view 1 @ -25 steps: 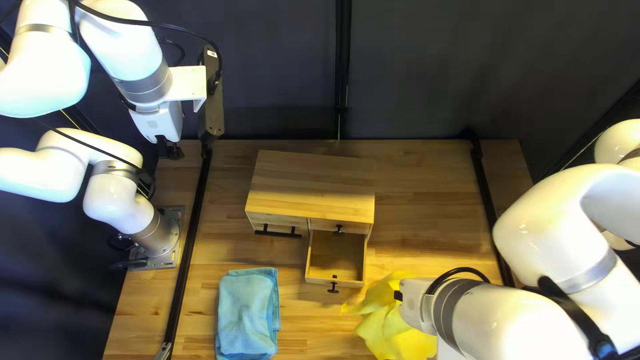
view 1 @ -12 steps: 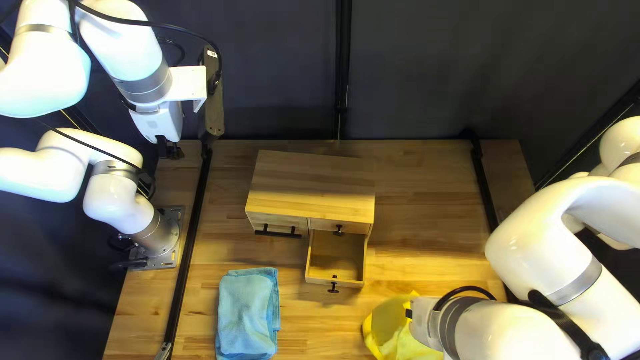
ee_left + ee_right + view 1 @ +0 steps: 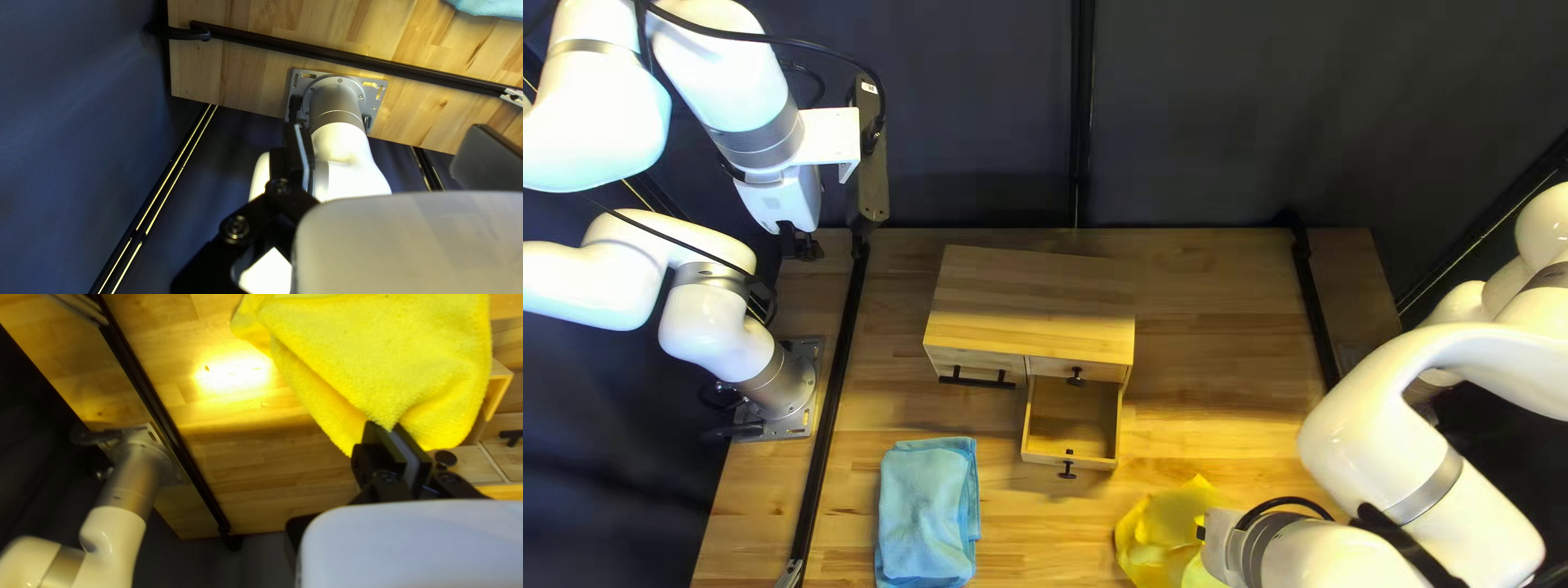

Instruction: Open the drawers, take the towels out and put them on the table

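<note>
Over the wooden table, the right pincer clenches the yellow towel at its tips.

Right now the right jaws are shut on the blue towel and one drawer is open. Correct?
Wrong towel. The right jaws are shut on the yellow towel, as the right wrist view shows. The blue towel lies free on the table, clear of both arms. One drawer is open, as you said.

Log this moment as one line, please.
right gripper: shut on yellow towel | left gripper: open, raised, far left | blue towel: on table | pulled-out drawer: empty | bar-handle drawer: closed
</note>
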You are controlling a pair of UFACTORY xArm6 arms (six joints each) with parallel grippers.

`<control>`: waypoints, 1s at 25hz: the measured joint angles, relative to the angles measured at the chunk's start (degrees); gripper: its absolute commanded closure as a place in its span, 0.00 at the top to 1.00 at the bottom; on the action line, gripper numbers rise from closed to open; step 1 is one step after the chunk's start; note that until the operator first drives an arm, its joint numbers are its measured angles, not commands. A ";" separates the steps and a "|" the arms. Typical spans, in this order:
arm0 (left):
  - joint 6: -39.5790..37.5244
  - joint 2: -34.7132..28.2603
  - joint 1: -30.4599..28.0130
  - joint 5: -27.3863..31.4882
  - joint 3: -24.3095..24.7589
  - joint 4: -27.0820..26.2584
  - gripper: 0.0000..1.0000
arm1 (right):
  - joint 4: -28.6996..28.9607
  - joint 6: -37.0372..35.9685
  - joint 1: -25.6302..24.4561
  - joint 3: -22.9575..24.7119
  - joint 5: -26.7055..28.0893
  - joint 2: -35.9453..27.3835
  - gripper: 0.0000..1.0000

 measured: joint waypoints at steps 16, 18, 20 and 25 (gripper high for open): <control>0.00 0.00 0.00 0.00 0.00 0.00 1.00 | 2.80 7.92 -1.27 15.72 -13.02 -1.21 0.00; 0.00 0.00 0.00 0.00 0.00 0.00 1.00 | 3.05 8.44 -1.82 15.83 -14.12 0.10 0.00; 0.00 0.00 0.00 0.00 0.00 0.00 1.00 | 3.24 8.63 -2.41 16.37 -15.72 1.14 0.00; 0.00 0.00 0.00 0.00 0.00 0.00 1.00 | 3.50 8.49 -3.75 17.32 -19.76 3.81 0.00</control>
